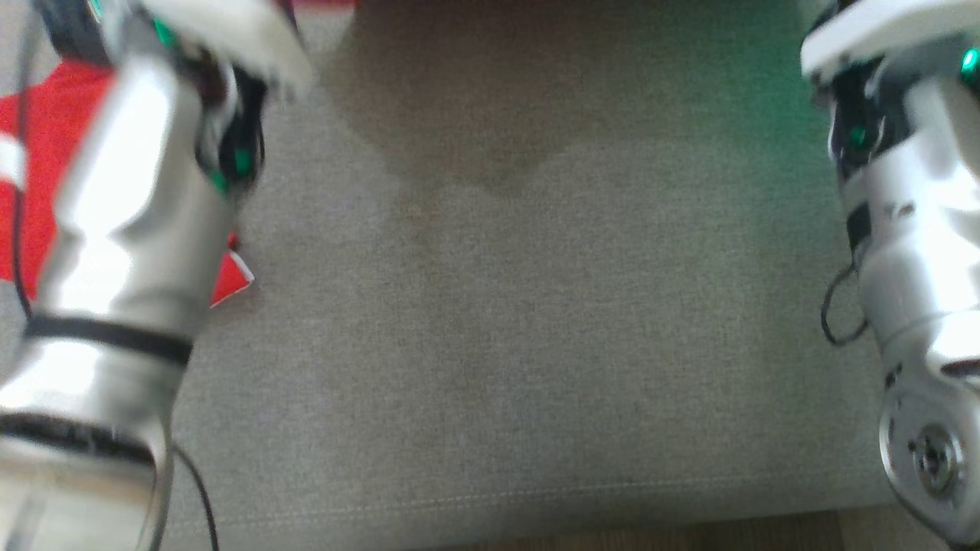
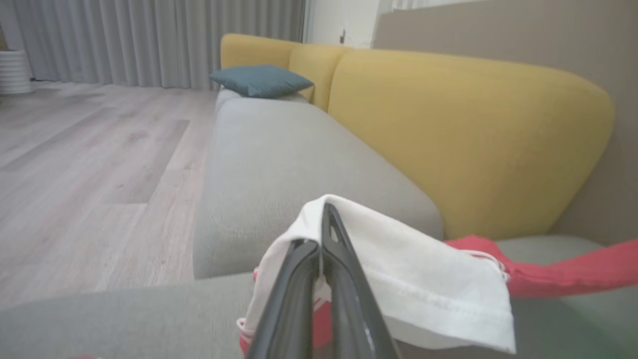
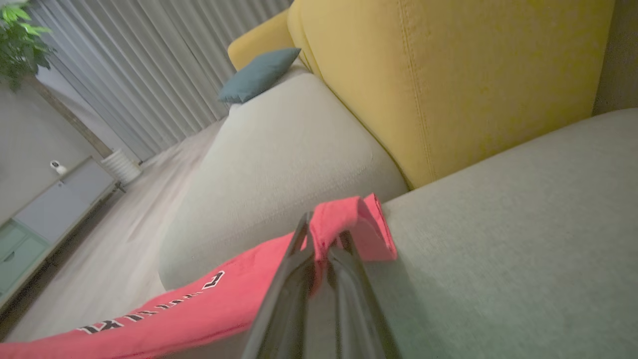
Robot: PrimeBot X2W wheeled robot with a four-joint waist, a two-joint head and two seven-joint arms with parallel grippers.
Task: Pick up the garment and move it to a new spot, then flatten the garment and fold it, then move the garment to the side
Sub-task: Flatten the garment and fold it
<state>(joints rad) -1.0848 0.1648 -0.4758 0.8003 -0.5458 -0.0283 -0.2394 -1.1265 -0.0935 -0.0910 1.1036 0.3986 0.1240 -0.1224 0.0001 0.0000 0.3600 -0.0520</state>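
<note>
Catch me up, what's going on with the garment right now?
Both arms have the red and white garment. The left tool is shut on a white edge, the right tool on a red fold, and the cloth runs between them over the grey sofa seat. It is not laid flat or folded yet.

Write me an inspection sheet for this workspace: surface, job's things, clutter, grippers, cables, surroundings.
Surface: grey sofa seat, fabric, bare in the middle.
Job's things: red and white garment, held at two places, stretched between the grippers.
Clutter: teal cushion on the far seat section.
Grippers: left gripper shut on white fabric; right gripper shut on a red fold.
Cables: thin black cable beside the left forearm; cable loop beside the right forearm.
Surroundings: yellow backrest, wood floor, grey curtains, plant.
</note>
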